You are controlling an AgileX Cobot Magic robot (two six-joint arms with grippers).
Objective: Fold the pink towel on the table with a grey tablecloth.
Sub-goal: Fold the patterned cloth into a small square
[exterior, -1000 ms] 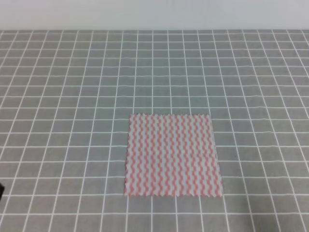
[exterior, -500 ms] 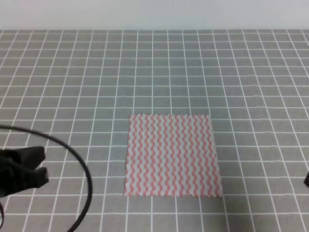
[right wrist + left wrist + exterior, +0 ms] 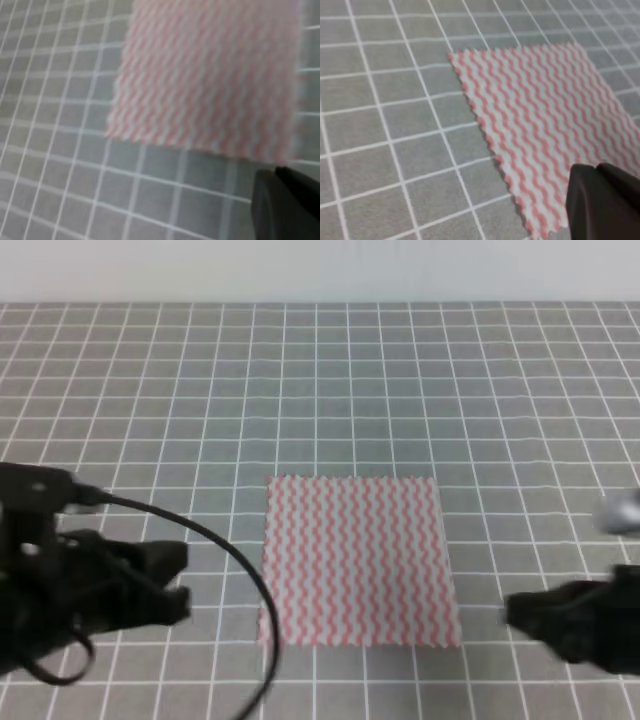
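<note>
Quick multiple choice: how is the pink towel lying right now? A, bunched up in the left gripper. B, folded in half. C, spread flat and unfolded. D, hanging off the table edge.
C: the pink towel lies as a full flat square on the table, with both grippers beside it, not touching.

The left gripper (image 3: 180, 580) reaches in from the lower left of the high view, a black bulk with a black cable (image 3: 215, 545) looping off its back and curving down toward the bottom edge. Its two fingers (image 3: 172, 558) point right, one above the other with a narrow gap between them, holding nothing. The right gripper (image 3: 512, 612) comes in from the lower right, dark and blurred, its tip pointing left; whether its fingers are parted cannot be told. In each wrist view only a dark finger (image 3: 600, 202) shows at the lower right corner.
</note>
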